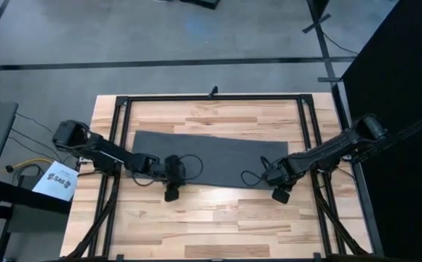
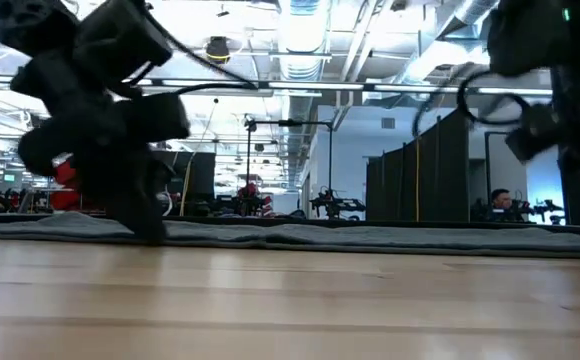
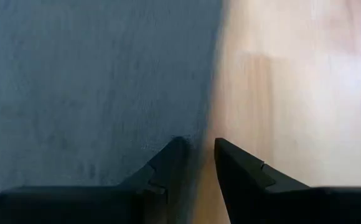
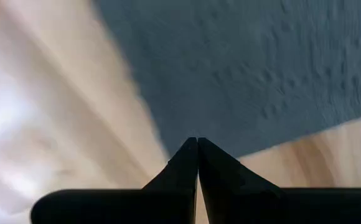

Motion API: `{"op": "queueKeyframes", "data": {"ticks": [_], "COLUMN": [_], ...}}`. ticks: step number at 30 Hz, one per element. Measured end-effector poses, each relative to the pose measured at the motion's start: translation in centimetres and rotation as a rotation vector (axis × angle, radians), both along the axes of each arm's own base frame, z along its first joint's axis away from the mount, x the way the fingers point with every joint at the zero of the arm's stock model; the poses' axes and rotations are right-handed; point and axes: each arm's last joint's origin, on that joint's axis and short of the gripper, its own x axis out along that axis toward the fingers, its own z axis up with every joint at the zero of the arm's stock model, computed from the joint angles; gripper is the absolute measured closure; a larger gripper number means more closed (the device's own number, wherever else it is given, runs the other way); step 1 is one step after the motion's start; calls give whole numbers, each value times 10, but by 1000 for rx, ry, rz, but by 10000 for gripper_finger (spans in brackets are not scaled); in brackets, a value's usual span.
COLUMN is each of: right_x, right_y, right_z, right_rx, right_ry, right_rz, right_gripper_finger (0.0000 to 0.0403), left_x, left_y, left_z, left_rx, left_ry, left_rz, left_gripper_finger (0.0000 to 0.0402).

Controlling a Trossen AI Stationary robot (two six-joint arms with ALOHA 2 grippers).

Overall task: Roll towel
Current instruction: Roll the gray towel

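Flat dark grey soft towel (image 1: 218, 156) on pale wooden surface (image 1: 211, 218). Left tool (image 3: 198, 152) narrow astride near hem; right tool (image 4: 197, 152) closed at corner. Best pinched evenly, rolled straight.

Your left gripper (image 3: 199, 152), fingers slightly apart, straddling the towel (image 3: 87, 81) edge on the table (image 3: 299, 81).

wooden table (image 1: 218, 225), grey towel (image 1: 218, 156) (flat)

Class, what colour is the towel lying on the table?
Plain dark grey towel, clearest in the high view.
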Motion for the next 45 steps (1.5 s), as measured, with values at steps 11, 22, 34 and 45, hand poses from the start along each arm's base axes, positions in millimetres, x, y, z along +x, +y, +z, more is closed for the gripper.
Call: {"op": "queueKeyframes", "data": {"ticks": [11,22,34,45], "right_x": [-9,-9,-26,-25], "right_y": [-8,-5,-12,-25], "right_z": [-9,6,-21,-16], "right_rx": [-110,-44,89,-10], "right_ry": [165,19,43,55], "right_rz": [7,11,-89,-69], "right_gripper_finger": [403,403,403,403], "left_x": [12,11,8,8], "left_y": [-8,-10,-23,-24], "left_z": [-21,-21,-21,-21], "left_rx": [4,-29,-78,-97], "left_ry": [-25,-19,-15,-15], "left_rz": [20,38,7,36], "left_gripper_finger": [320,320,320,320]}}
